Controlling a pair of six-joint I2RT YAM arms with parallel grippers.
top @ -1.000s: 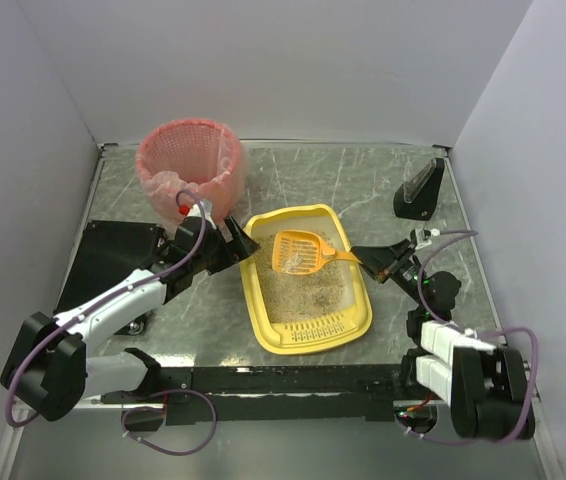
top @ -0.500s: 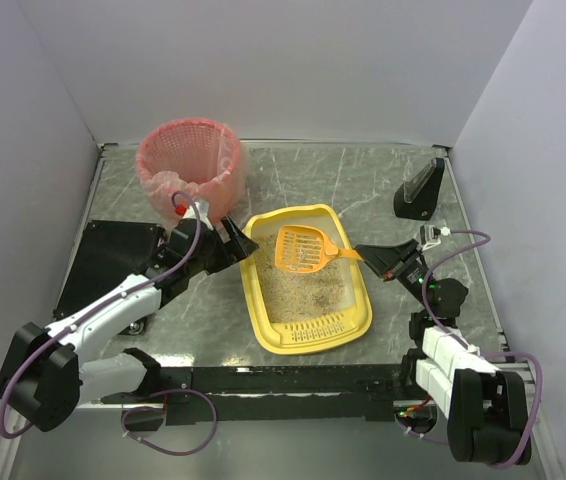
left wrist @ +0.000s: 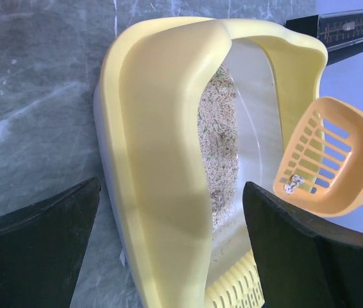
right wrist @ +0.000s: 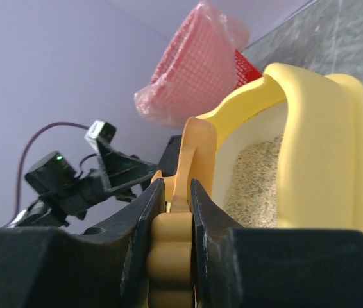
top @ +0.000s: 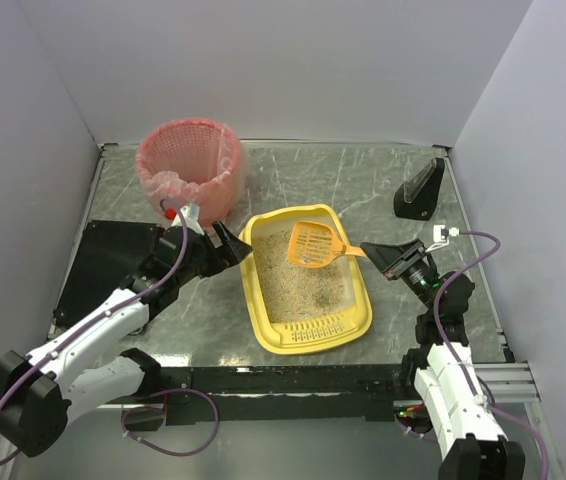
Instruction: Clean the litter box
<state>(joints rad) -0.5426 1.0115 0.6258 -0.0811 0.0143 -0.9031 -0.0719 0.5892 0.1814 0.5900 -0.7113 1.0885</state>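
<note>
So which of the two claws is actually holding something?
The right claw, shut on the handle of the orange scoop. The left claw stands open, in the air beside the rim of the litter box, gripping nothing.

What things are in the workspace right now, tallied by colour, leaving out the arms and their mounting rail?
Yellow: 1, the litter box
Orange: 1, the scoop
Pink: 1, the basket
Black: 2, the wedge-shaped block and the flat mat
Total: 5
</note>
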